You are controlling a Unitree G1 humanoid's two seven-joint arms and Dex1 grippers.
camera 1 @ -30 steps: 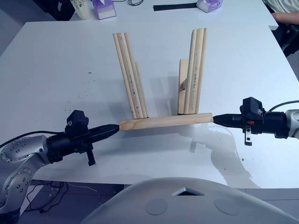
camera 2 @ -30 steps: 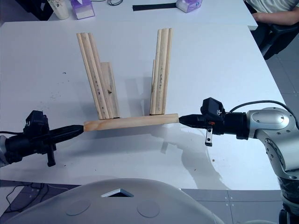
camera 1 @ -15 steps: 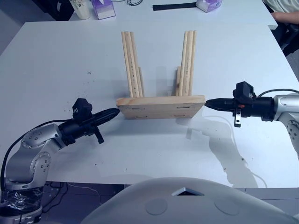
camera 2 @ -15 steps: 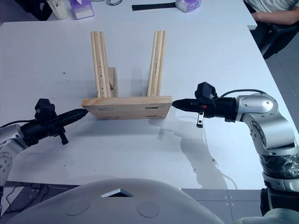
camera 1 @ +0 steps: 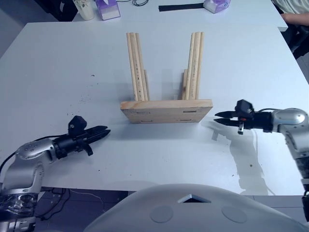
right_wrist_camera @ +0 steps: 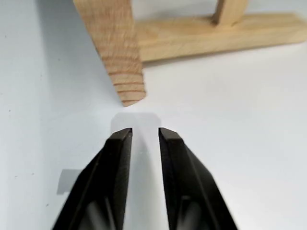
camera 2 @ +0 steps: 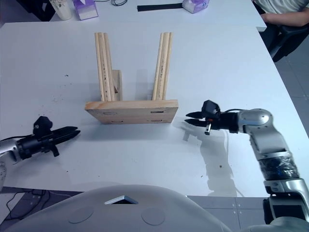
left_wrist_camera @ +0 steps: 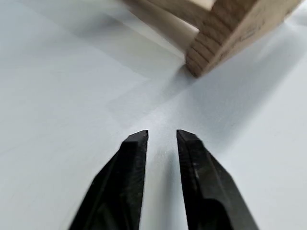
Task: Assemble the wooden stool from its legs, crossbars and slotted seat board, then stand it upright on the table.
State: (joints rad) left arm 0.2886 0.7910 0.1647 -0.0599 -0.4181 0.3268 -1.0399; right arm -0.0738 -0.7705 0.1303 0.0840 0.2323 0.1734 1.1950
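The assembled wooden stool lies on its side in the middle of the white table. Its slotted seat board (camera 1: 166, 111) stands on edge facing me. The left legs (camera 1: 135, 67) and the right legs (camera 1: 194, 65) point away along the tabletop. My left gripper (camera 1: 105, 131) hovers low over the table, in front of and left of the board's left end (left_wrist_camera: 225, 40), apart from it. Its fingers are slightly parted and hold nothing. My right gripper (camera 1: 217, 117) sits just off the board's right end (right_wrist_camera: 127, 72), also open and holding nothing.
Along the far edge of the table (camera 1: 43, 63) stand two purple tissue boxes (camera 1: 107, 8) (camera 1: 216, 5), a white bottle (camera 1: 84, 8) and a black strip (camera 1: 180, 7). Bare tabletop surrounds the stool on every side.
A second ago both grippers pressed on the seat board's ends with the stool tipped up. The stool then came down on its side, and both grippers have drawn back from the board.
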